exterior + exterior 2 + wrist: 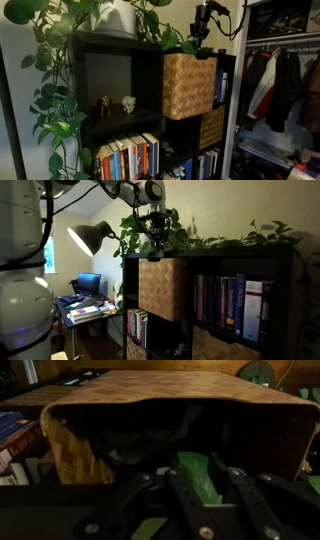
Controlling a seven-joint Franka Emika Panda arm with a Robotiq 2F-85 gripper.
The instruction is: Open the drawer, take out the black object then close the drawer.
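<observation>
Wrist view looks down into the open top of the drawer (pixel 150 388), which sits just below and ahead of the end effector (pixel 198 480). To the left of the end effector is the woven side wall of the drawer. Right under it a green leaf (pixel 195 465) shows, and to its right the inside is dark.

In an exterior view the drawer sticks out from the black shelf (pixel 78 90), so the opening step looks done. I think the step now is getting the black thing out. I cannot see that black thing, because the inside is too dark.

Next, the end effector should go straight down into the drawer, slowly, without bumping the rim.

Its fingers (pixel 240 488) stand a little apart, partly released. A green leaf shows between them, and they touch nothing I can see.
</observation>
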